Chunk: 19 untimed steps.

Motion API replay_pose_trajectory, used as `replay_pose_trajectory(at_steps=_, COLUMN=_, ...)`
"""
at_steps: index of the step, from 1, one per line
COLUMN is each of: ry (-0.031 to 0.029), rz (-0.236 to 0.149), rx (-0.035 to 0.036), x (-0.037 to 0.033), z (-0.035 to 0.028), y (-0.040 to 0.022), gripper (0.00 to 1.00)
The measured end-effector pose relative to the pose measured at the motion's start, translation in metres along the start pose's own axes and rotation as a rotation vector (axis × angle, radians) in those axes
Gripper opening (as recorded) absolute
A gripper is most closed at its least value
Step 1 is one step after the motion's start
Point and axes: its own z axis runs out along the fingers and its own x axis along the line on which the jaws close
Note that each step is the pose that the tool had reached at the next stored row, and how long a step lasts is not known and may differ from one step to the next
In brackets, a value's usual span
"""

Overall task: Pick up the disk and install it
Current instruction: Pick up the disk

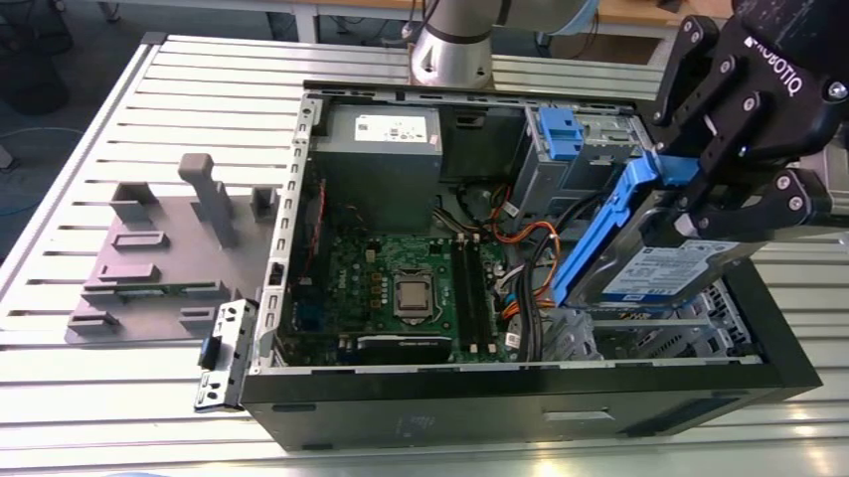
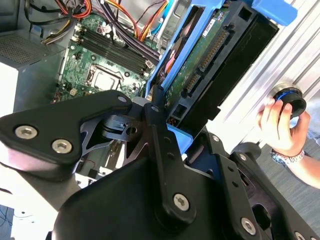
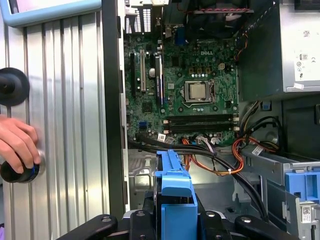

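My gripper (image 1: 721, 211) is shut on the disk (image 1: 659, 270), a silver drive with a blue-and-white label and blue rails. It hangs tilted, one end down, over the open computer case (image 1: 531, 386) at the exterior view's right, just above the metal drive cage (image 1: 650, 333). The second wrist view looks along the disk (image 2: 210, 57), showing its green circuit side and connector, with my gripper (image 2: 167, 122) clamped on its near end. In the first wrist view the disk's blue rail (image 3: 175, 197) stands up between the black fingers (image 3: 145, 220).
Inside the case lie the motherboard (image 1: 412, 288), orange and black cables (image 1: 524, 234), the grey power supply (image 1: 378, 134) and another blue carrier (image 1: 558, 134). A grey fixture (image 1: 159, 248) sits on the slatted table. A person's hand (image 3: 17, 142) rests on a black knob beside the case.
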Motion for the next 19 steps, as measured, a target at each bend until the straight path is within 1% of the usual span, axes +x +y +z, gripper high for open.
replay_pose_trajectory(at_steps=19, ry=0.0, rz=0.0, rx=0.0, x=-0.0005, z=0.0015, y=-0.0099, gripper=0.36)
